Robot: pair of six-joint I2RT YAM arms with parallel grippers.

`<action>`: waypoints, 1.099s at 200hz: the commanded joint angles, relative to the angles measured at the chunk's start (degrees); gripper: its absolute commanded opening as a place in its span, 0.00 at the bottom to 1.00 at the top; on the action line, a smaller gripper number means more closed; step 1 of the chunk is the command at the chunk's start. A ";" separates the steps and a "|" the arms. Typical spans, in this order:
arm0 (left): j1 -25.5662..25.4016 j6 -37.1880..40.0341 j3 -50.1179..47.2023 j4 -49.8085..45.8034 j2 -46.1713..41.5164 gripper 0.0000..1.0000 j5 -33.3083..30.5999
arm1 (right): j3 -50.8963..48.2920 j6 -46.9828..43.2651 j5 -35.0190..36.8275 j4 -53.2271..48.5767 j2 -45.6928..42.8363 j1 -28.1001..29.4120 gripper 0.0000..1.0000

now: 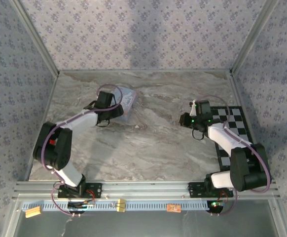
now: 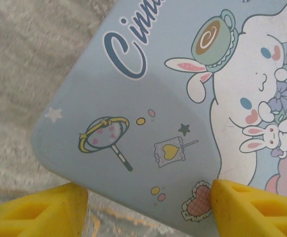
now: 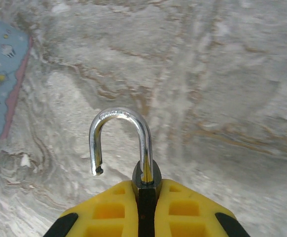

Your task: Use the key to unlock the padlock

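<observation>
Apparently unlocked: right gripper [image 3: 146, 191] clamps the padlock [image 3: 144, 148], shackle free ahead of its jaws; left gripper [image 2: 147, 198] gapes astride the cartoon tin [image 2: 148, 98]; set-down likely next.

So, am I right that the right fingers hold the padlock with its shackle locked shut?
Not quite: the right fingers hold the padlock, but its shackle is open, one end hanging free, as the right wrist view shows.
</observation>
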 commanded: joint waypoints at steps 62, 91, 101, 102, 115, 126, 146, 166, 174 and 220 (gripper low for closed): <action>0.07 14.34 17.08 -17.04 17.31 0.65 -1.48 | 2.24 -5.02 -6.41 -10.61 4.69 -9.48 0.00; 0.07 16.73 22.06 -18.78 19.81 0.66 -1.06 | 3.79 -4.35 -6.25 -9.77 7.56 -10.02 0.00; 0.07 17.78 24.15 -19.81 20.77 0.66 -0.97 | 4.43 -4.13 -6.42 -9.31 8.75 -10.11 0.00; 0.07 17.89 24.34 -19.91 20.87 0.66 -0.92 | 4.50 -4.13 -6.47 -9.27 8.93 -10.15 0.00; 0.11 19.28 26.47 -20.90 21.99 0.66 -0.70 | 5.23 -3.82 -7.10 -8.69 10.54 -10.28 0.00; 0.16 20.24 28.10 -21.39 22.72 0.66 0.06 | 5.90 -3.68 -7.12 -8.45 11.57 -10.37 0.00; 0.29 21.77 30.64 -22.34 23.73 0.66 1.98 | 7.06 -3.34 -7.39 -8.38 13.42 -10.88 0.00; 0.50 23.19 32.53 -22.81 24.78 0.67 2.88 | 8.13 -3.59 -7.22 -9.20 15.30 -11.32 0.00; 0.64 23.71 33.40 -23.14 25.31 0.67 3.17 | 8.48 -3.68 -7.14 -9.50 16.04 -11.42 0.01; 1.34 25.48 35.43 -23.91 26.16 0.67 4.41 | 7.14 -3.59 -5.32 -9.62 16.51 -11.77 0.07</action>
